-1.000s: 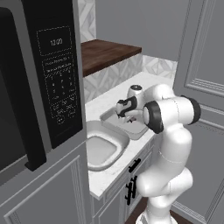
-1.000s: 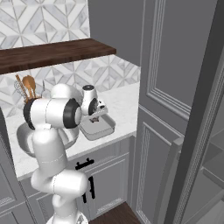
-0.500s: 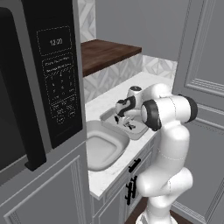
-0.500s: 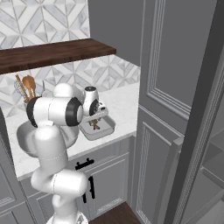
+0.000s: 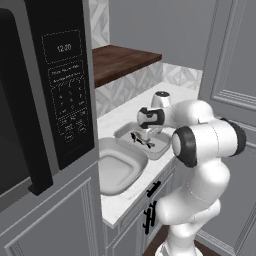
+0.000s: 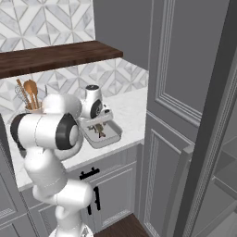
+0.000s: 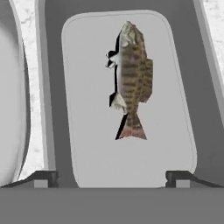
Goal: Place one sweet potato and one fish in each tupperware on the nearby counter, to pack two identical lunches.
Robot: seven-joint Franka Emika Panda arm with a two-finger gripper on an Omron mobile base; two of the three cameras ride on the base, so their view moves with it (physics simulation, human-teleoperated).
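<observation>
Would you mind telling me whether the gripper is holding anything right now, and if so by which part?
Nothing is held. The gripper is open above the rectangular tupperware, and the brown fish lies loose on its floor, clear of both fingertips.

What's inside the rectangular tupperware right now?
One brown striped fish lies on the floor of the rectangular tupperware, with no sweet potato beside it. The open gripper above covers nothing inside.

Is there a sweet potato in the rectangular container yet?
No, the rectangular container holds just one brown fish on its bare grey floor.
</observation>
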